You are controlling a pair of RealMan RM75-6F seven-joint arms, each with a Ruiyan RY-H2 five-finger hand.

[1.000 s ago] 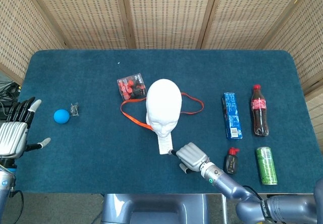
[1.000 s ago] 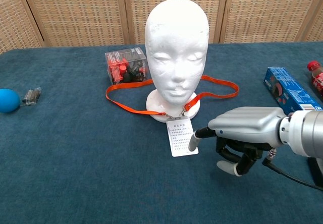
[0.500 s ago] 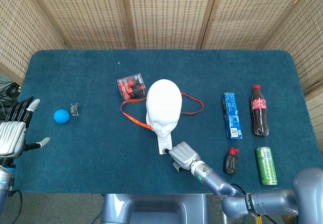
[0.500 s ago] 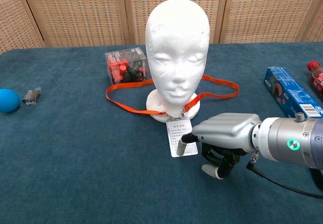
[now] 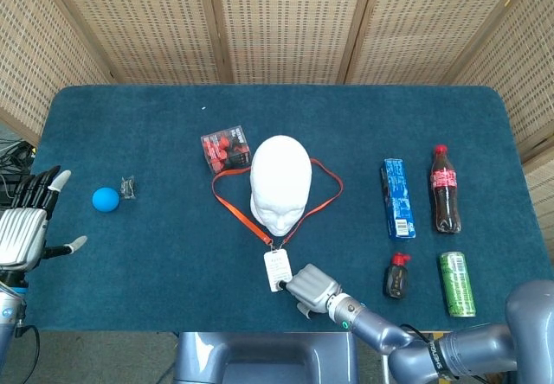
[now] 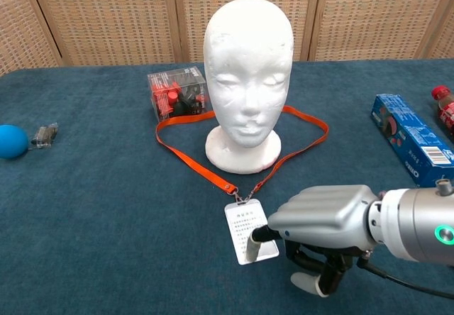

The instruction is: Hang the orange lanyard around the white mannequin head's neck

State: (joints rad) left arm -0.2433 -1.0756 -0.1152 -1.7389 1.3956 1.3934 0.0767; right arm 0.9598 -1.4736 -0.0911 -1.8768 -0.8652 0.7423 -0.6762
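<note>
Head view: orange lanyard point(image 5: 235, 207) was seen looped on the table around the base of the white mannequin head point(image 5: 280, 182), not yet lifted to the neck. Left hand point(image 5: 28, 224) was held idle, fingers apart, holding nothing.

Chest view: badge point(image 6: 245, 231) was pressed at its edge by the right hand point(image 6: 323, 219); a true pinch could not be confirmed. Most of the task was judged undone.

The mannequin head point(image 6: 247, 81) stands upright mid-worktop point(image 5: 156, 254), ringed on the cloth by the orange lanyard point(image 6: 191, 156). A clear box point(image 6: 176, 93) crowds its left rear; a blue carton point(image 5: 397, 197), bottles and a can block the right. Bare cloth lies open between the head and the blue ball point(image 5: 105, 199).
</note>
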